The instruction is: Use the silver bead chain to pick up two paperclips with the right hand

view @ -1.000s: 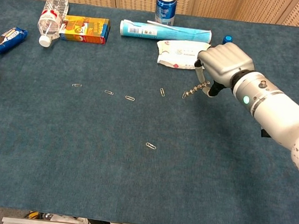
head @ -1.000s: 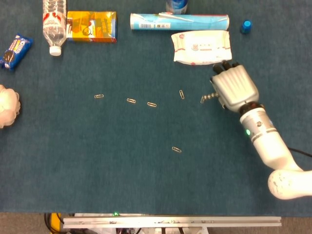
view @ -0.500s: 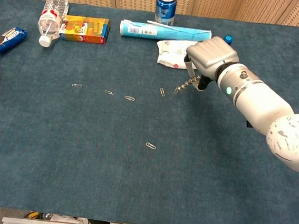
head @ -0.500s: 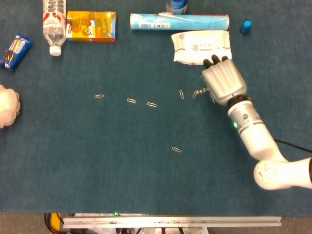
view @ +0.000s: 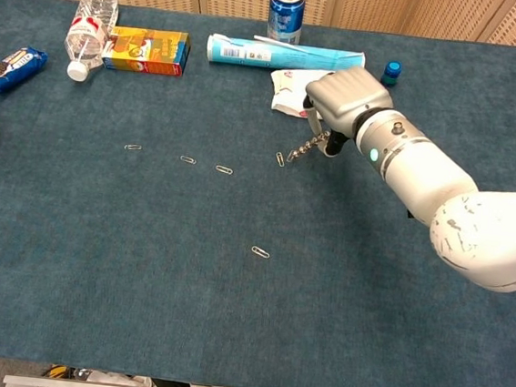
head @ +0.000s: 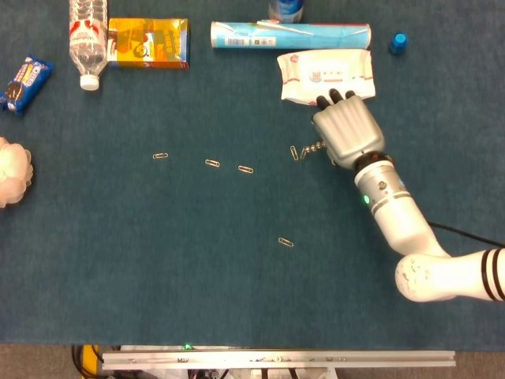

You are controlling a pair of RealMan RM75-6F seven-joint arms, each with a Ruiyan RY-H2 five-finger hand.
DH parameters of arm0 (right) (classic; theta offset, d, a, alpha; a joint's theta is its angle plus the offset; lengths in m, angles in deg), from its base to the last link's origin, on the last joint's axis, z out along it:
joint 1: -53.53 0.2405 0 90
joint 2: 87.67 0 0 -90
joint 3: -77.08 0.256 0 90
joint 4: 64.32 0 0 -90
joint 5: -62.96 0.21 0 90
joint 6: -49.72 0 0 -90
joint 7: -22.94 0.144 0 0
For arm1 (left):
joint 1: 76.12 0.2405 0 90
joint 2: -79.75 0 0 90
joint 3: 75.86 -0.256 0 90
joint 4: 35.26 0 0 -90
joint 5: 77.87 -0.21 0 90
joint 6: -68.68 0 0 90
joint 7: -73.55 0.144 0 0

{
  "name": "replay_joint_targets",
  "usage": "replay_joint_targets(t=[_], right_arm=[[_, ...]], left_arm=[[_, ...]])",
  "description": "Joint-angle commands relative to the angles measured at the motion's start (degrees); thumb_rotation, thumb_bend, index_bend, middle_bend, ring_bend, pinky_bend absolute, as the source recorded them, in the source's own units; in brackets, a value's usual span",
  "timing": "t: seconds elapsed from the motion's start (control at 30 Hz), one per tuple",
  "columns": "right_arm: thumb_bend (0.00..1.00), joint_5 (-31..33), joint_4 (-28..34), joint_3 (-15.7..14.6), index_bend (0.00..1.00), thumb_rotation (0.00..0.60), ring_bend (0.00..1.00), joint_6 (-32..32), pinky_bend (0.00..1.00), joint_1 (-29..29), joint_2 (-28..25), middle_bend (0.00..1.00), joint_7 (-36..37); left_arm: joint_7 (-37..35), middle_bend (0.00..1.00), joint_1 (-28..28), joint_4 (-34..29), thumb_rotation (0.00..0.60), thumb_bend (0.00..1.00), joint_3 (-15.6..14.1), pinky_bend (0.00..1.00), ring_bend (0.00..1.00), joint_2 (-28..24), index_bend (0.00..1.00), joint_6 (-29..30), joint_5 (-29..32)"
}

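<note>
Right hand (view: 345, 97) fingers curled, pinching silver bead chain (view: 306, 148) at its upper end — free end just short of nearest paperclip (view: 281, 158) on table (view: 141, 265). Likely limp, light, swinging freely — best held high, dragged slowly.

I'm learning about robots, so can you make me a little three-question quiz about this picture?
1. True or false: the right hand holds the silver bead chain.
2. How many paperclips lie on the table?
3. The chain's free end is closest to which paperclip? A) the paperclip by the hand B) the lone front paperclip C) the leftmost paperclip

Key: 1 true; 2 five; 3 A.
</note>
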Motion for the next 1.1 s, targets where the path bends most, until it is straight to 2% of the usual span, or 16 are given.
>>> replay_joint_targets(t=[0.03, 0.63, 0.9, 1.1], right_arm=[[0.29, 0.05, -0.51, -0.02, 0.60, 0.600, 0.19, 0.11, 0.33, 0.35, 0.49, 0.27, 0.27], [0.29, 0.73, -3.39, -0.12, 0.60, 0.600, 0.19, 1.44, 0.33, 2.02, 2.69, 0.27, 2.06], [0.29, -2.43, 2.09, -1.34, 0.60, 0.600, 0.19, -2.05, 0.33, 0.01, -2.19, 0.27, 3.46], [0.29, -6.63, 6.70, -3.96, 0.60, 0.600, 0.19, -4.39, 0.33, -3.30, -7.19, 0.27, 6.38]], left_arm=[[-0.17, 0.49, 0.07, 0.02, 0.600, 0.05, 0.02, 0.52, 0.41, -0.05, 0.56, 0.05, 0.00], [-1.91, 0.49, 0.49, 0.18, 0.600, 0.05, 0.29, 0.52, 0.41, -0.61, 0.56, 0.11, 0.34], [-1.82, 0.49, 0.43, 0.39, 0.600, 0.05, 0.38, 0.52, 0.41, -0.54, 0.56, -0.15, 0.55], [-0.62, 0.49, -0.04, 0.50, 0.600, 0.05, 0.34, 0.52, 0.41, -0.11, 0.56, -1.01, 0.82]])
